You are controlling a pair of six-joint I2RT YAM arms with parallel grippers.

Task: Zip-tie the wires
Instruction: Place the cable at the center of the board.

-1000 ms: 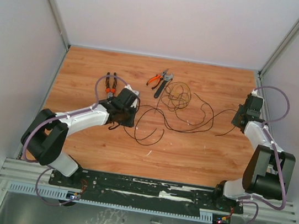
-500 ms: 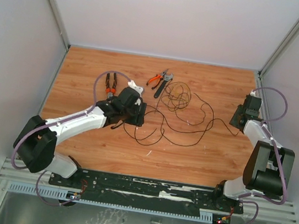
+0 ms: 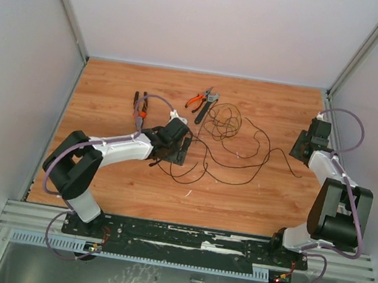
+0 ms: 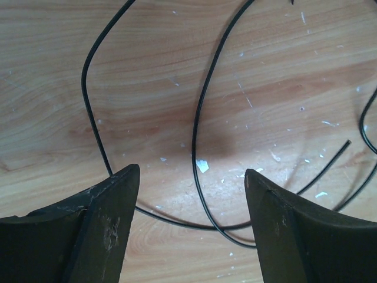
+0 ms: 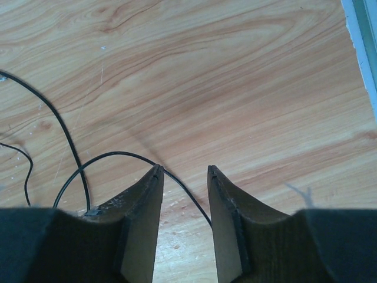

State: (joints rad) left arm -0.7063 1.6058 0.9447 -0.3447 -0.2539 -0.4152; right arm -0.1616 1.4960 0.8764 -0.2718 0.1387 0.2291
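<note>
- The left gripper is wide open and holds nothing. One strand of the wires lies flat on the table, right in the gap between its two fingers.
- Another strand bends away and goes out of sight behind one finger.
- The right gripper is open just a little (the gap is thin) and holds nothing. A strand runs across the wood under that gap.
- From above, the wires are a loose black tangle near the middle of the table, a bit toward the far side. Big loops spread out toward both arms.
- The left gripper hangs over the loops on the left of the tangle. The right gripper is near the right edge of the table, by a loose end of wire.
- An adjustable wrench lies flat just left of the tangle, beside the orange pliers. No zip tie is around the wires.
- The other pliers lie farther left.
</note>
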